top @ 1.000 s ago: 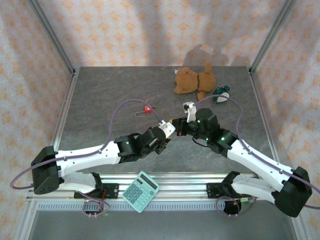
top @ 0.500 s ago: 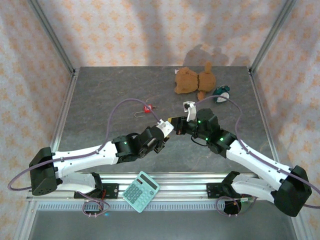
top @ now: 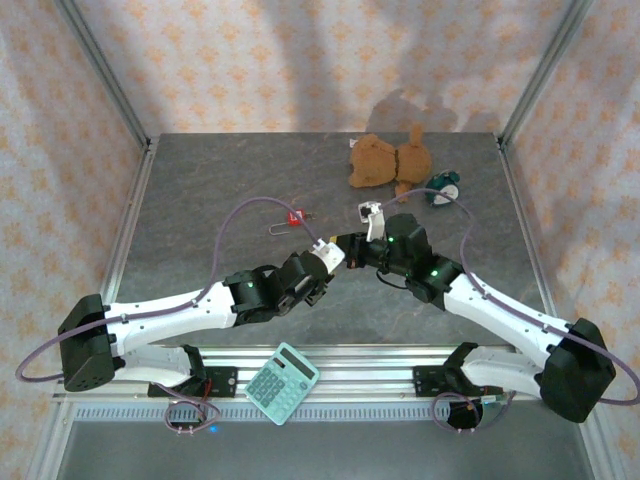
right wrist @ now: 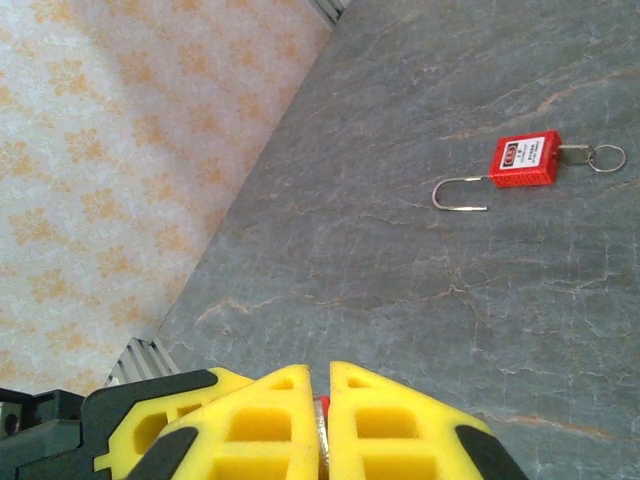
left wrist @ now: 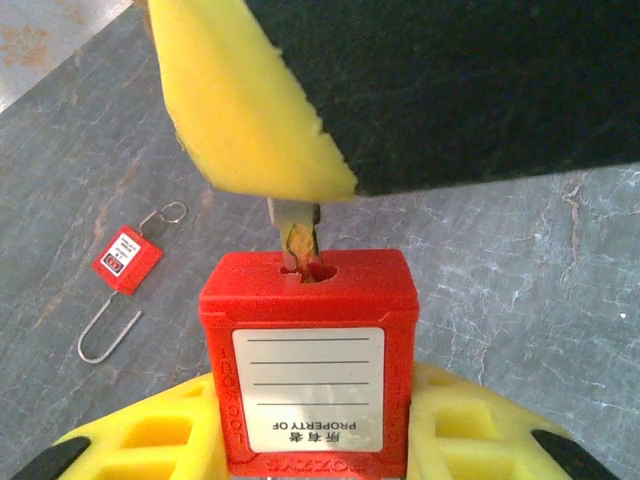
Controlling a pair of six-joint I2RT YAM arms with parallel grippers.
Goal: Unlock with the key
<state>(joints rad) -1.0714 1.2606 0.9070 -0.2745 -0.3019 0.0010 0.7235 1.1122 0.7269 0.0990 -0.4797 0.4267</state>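
Left wrist view: my left gripper (left wrist: 308, 432) has its jaws clamped on the red padlock (left wrist: 308, 350), held over the middle of the desk (left wrist: 520, 270). The key (left wrist: 297, 228) sits in the keyhole, pinched by my right gripper (right wrist: 320, 395), whose jaws are closed tight on it. Since a second ago the right arm has swung slightly left, towards the left arm. A second padlock (left wrist: 127, 260) lies on the desk to the far left of them, its shackle open.

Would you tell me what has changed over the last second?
The right arm eased slightly left, toward the red plastic padlock gripped by the left fingers; its fingers stay shut on the metal key at the keyhole. The second red padlock, brown teddy and green calculator did not move.
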